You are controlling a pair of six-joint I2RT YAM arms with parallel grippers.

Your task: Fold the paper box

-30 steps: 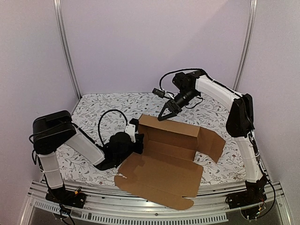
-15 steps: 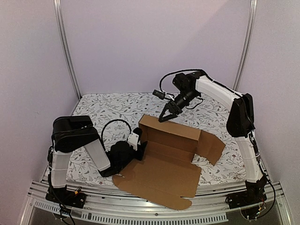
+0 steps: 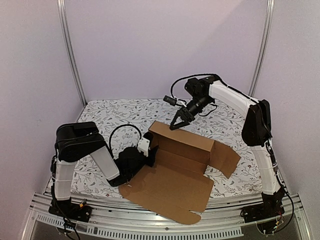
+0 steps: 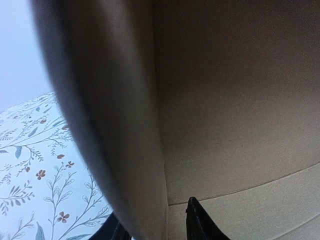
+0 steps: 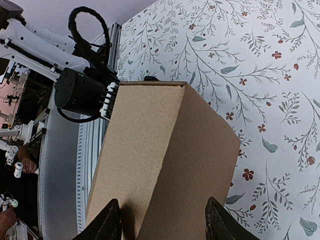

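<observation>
Quick status from my remote seat. There's one paper box (image 3: 175,185) on the table, sitting near the middle of the floral cloth (image 3: 110,115), a bit toward the near edge. It's only half built: the far wall stands up, the left end wall is up too, one flap on the right splays outward, and the one big near panel lies flat with its rounded corner hanging over the near edge.

Two arms are in play, one gripper each. The left gripper (image 3: 151,156) is low at the left end of the box. On its wrist cam the two fingers (image 4: 197,220) sit either side of that end wall's edge, but I can't tell if they're actually squeezing it.

The right gripper (image 3: 176,125) hangs over the far-left corner, right at the top edge of the far wall, fingers (image 5: 107,222) clearly spread. I can't tell if they touch the cardboard.
</observation>
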